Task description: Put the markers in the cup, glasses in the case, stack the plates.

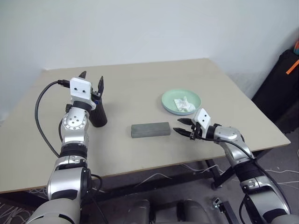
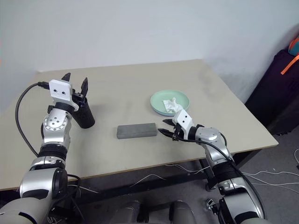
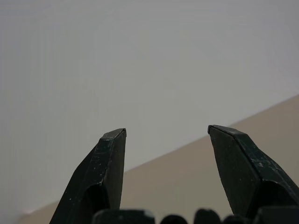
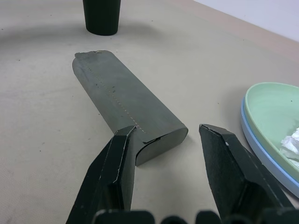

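Note:
The black cup (image 1: 98, 115) stands on the left of the table, with my left gripper (image 1: 92, 78) right above its rim, pointing up and away. In the left wrist view that gripper (image 3: 166, 133) is open with nothing between its fingers. The grey case (image 1: 150, 129) lies closed in the middle of the table. My right gripper (image 1: 178, 126) hovers open just off the case's right end (image 4: 159, 135), holding nothing. The mint green plate (image 1: 169, 99) sits stacked on the light blue plate (image 4: 261, 151). The markers and the glasses are hidden from view.
A crumpled white tissue (image 1: 184, 104) lies in the green plate. The table's front edge (image 1: 154, 168) runs close below the case. A black bag (image 1: 280, 88) with an orange strap stands on the floor off the table's right side.

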You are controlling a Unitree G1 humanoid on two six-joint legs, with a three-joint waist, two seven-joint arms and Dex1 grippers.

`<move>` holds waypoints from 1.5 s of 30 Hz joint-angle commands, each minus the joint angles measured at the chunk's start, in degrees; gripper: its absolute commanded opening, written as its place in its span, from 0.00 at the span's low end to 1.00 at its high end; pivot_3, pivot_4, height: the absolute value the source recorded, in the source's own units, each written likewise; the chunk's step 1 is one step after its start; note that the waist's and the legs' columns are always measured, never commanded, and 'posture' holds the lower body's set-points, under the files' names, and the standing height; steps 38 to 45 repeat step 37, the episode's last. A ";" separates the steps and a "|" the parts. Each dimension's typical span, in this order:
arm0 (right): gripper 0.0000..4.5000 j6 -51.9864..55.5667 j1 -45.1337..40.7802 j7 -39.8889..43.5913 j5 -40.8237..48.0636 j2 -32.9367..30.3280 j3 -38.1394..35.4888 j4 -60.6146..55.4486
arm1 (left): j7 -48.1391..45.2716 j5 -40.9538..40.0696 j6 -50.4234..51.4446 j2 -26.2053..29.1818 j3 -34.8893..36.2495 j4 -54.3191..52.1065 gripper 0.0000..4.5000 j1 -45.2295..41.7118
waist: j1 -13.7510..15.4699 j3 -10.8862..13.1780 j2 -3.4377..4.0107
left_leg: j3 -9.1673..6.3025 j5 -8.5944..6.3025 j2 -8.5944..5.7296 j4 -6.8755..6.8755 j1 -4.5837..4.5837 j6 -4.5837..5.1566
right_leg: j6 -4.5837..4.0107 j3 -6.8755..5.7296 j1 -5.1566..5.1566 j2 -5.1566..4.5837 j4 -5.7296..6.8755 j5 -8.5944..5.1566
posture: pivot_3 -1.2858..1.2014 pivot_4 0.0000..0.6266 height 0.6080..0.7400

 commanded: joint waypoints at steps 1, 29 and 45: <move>0.51 -0.49 -1.29 -0.31 0.97 0.02 -1.67 -2.24 | -6.37 -8.24 6.37 -0.82 2.09 -8.40 0.65 -1.35 | 0.00 0.00 -0.01 | 0.00 0.00 0.00 0.00 -0.01 0.00 | 0.00 0.00 0.00 0.00 0.00 0.00 | 0.52 0.00 1.00; 0.51 6.46 7.22 8.99 13.14 -14.03 -15.92 -5.85 | -38.17 -20.78 35.75 11.05 -0.48 -37.41 0.65 33.09 | 1.03 0.04 0.14 | 1.49 0.34 1.30 -0.89 0.02 -0.61 | -0.86 -0.38 -0.79 0.04 -0.03 0.23 | 0.52 0.00 1.00; 0.51 7.43 10.17 8.70 13.38 -14.66 -16.40 -8.10 | -37.24 -19.73 34.39 9.79 -0.39 -38.80 0.65 36.84 | 1.09 0.05 0.08 | 1.75 0.22 1.53 -0.42 -0.06 -0.42 | -0.84 -0.60 -0.84 -0.09 -0.20 0.24 | 0.52 0.00 1.00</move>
